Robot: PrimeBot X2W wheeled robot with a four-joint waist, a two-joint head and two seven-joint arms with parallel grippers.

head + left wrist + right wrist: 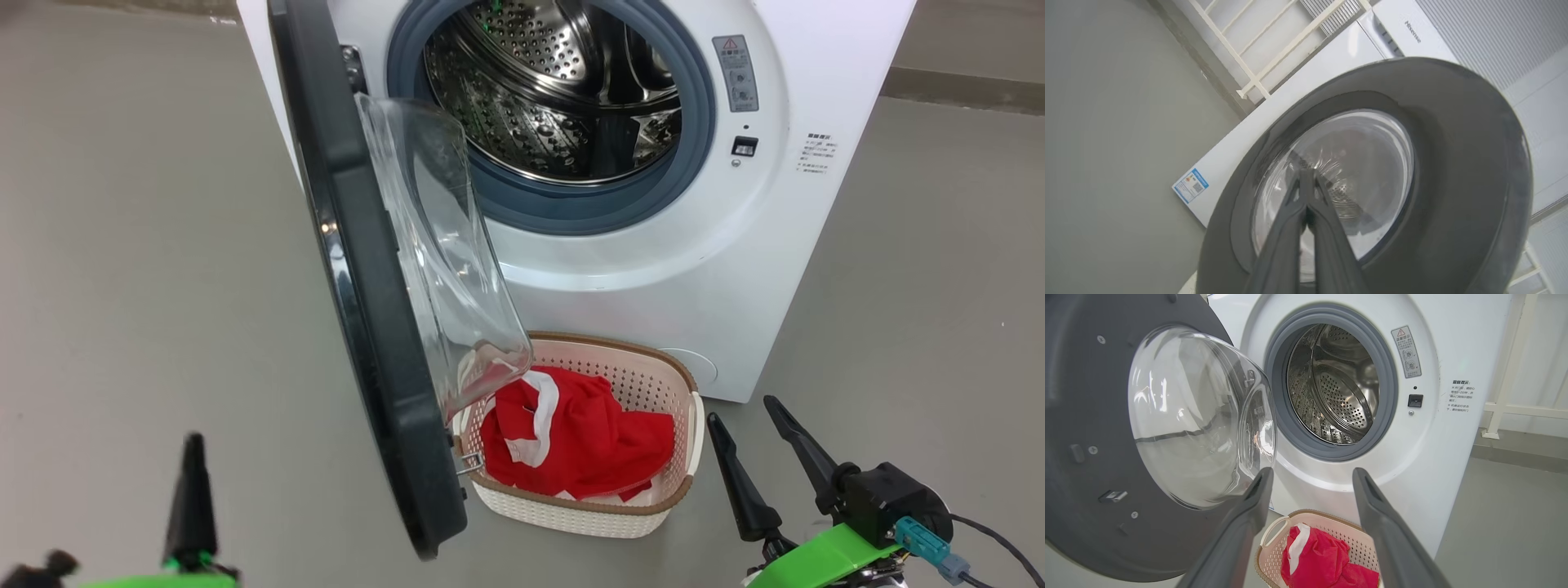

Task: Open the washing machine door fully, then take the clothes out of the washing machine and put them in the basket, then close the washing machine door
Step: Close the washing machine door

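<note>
Washing machine (653, 269): drum bare. Washing machine door (367, 327): swung wide, just beside the basket (571, 516), red clothes (588, 441) inside it. Closing step in hand (unloading looks done). Left gripper (1306, 176): jaws shut, empty, facing the door's outer glass; right gripper (743, 408): jaws wide, empty. Next: push door home.

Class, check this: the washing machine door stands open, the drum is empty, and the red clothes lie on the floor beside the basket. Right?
No: the head view shows the red clothes inside the basket. The door does stand open and the drum is empty.
</note>
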